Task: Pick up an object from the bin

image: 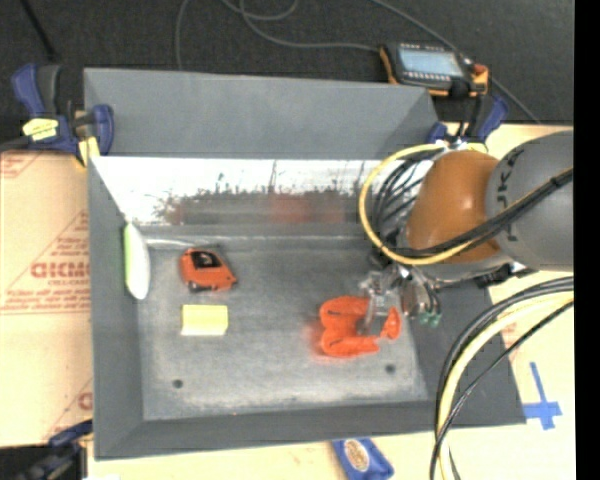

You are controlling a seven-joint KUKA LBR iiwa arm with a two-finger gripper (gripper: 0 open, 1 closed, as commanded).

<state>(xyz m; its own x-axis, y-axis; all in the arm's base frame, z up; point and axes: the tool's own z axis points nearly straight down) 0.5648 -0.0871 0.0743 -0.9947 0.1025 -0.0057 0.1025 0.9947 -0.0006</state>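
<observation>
Bin seen from above, with the arm reaching in from the right. The gripper stands low at the right end of the floor, directly against the upper right edge of an orange-red curled thing, which lies flat near the right wall. Whether the gripper is apart, together or clamped on that thing cannot be told, since its tip merges with the orange shape beneath it. Its nearness suggests that this is the chosen thing, either about to be grasped or just grasped, though the thing appears to rest on the floor, so the lift is judged not yet done.

Three other things lie well apart on the left: an orange case, a yellow block just below it, and a pale strip lying along the left wall (probably slid down the slope). Their distance leaves the gripper free room, so no neighbour is likely to be disturbed.
</observation>
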